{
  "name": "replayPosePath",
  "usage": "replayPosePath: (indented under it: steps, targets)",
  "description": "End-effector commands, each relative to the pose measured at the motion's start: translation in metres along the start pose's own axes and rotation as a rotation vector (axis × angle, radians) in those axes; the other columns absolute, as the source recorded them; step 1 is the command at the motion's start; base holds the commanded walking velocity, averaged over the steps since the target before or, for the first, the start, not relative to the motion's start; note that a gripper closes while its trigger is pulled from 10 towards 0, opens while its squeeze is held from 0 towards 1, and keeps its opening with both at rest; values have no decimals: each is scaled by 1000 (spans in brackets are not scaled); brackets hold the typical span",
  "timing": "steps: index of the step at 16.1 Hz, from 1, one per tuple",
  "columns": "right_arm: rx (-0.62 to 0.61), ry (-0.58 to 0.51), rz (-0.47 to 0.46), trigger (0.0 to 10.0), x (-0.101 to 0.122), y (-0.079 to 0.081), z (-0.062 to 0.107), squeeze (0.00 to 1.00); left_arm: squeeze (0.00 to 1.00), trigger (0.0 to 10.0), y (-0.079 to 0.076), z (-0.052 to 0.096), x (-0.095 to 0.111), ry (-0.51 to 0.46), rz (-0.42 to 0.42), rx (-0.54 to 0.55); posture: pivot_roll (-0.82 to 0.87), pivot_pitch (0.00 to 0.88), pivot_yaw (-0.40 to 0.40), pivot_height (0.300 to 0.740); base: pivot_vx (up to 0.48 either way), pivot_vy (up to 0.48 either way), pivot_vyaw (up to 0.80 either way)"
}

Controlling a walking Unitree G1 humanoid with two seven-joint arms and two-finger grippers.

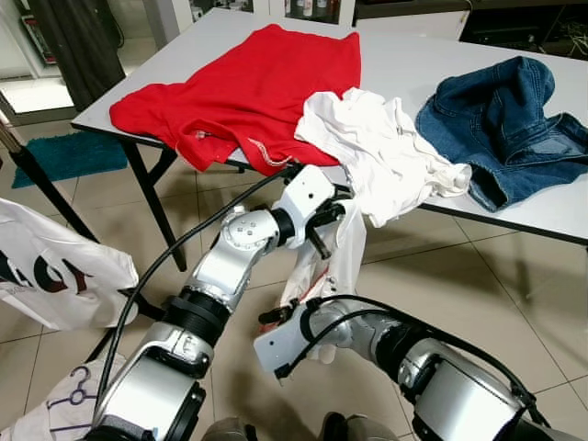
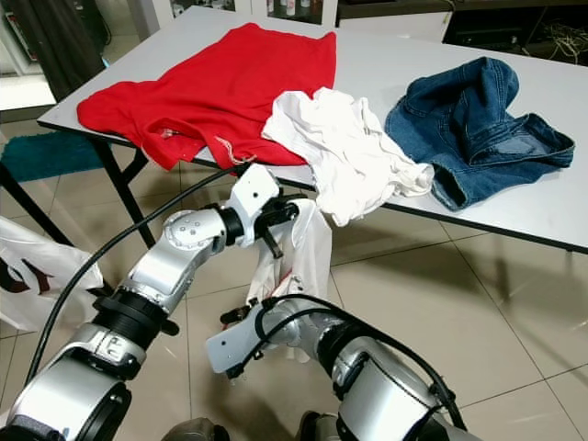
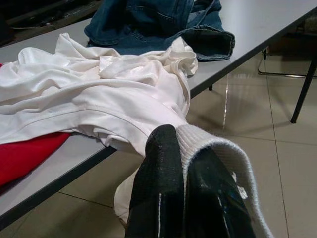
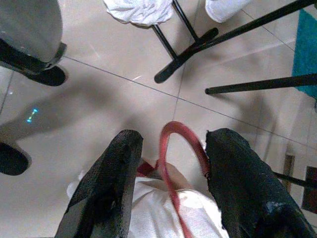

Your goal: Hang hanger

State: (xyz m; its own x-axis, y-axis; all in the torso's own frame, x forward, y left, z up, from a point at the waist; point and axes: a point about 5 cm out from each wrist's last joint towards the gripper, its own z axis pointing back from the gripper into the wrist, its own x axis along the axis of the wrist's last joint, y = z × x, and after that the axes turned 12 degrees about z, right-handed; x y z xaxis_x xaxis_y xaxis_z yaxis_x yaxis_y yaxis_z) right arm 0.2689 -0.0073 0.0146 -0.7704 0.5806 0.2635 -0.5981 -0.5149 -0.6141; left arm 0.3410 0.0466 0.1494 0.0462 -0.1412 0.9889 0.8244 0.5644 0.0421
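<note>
Now, line by line, what we make of it.

Left gripper point(image 1: 323, 241): clenched on a ribbed hem or cuff of the white shirt point(image 1: 386, 152), just off the near edge of the surface point(image 1: 432, 55). In its wrist view both black fingers point(image 3: 158, 193) sit pressed together with the cloth edge pinched against them.

Why we hold there: we judge the pinch keeps the hanging part of the shirt lifted and taut, so the other arm can work below it.

Right gripper point(image 1: 285, 354): low, below the left one, clear of the floor point(image 1: 478, 276). Its fingers point(image 4: 106, 183) stand apart on either side of the hook, so we read it as released, grasping nothing for certain.

Hanger point(image 4: 176, 163): red; only the curved hook and a short stem show, rising out of white cloth between the right gripper's fingers. We also see a thin red line inside the hanging fold point(image 1: 317, 276).

Hanger direction: the hook's bend points away from the right wrist, towards the floor in that view; the stem runs back along the fingers. The arms lie hidden in the cloth, so we cannot tell its long axis.

Shirt: bulk lies on the surface between the red top point(image 1: 248, 87) and jeans point(image 1: 505, 119); one part spills over the near edge.

Rack point(image 4: 237, 34): dark bars at far left, well apart from the hook.
</note>
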Motion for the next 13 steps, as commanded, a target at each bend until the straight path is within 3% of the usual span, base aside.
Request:
replayPosePath:
  steps: [1, 3, 4, 5, 11, 12, 13]
  targets:
    - [16, 12, 2, 9647, 0, 3, -1, 365, 0, 10000, -4, -1, 5, -13, -25, -17, 102, 45, 5, 740, 0, 0, 0]
    - [12, 26, 2, 6627, -1, 5, -2, 361, 0, 10000, -4, -1, 5, -11, -26, -19, 102, 44, 7, 740, 0, 0, 0]
    - [7, 33, 0, 7725, -1, 5, -2, 361, 0, 10000, -4, -1, 5, -10, -27, -20, 102, 44, 7, 740, 0, 0, 0]
    - [6, 34, 1, 10000, -1, 5, -2, 365, 0, 10000, -4, -1, 5, -10, -27, -21, 102, 44, 7, 740, 0, 0, 0]
    - [26, 69, 10, 9804, -3, 11, -4, 392, 0, 10000, -8, -3, 6, -15, -29, -31, 102, 44, 7, 740, 0, 0, 0]
    - [26, 70, 8, 3882, -3, 11, -5, 388, 0, 10000, -8, -4, 6, -15, -30, -33, 102, 44, 7, 740, 0, 0, 0]
    - [27, 70, 8, 2314, -2, 12, -5, 384, 0, 10000, -9, -4, 6, -14, -30, -33, 102, 44, 7, 740, 0, 0, 0]
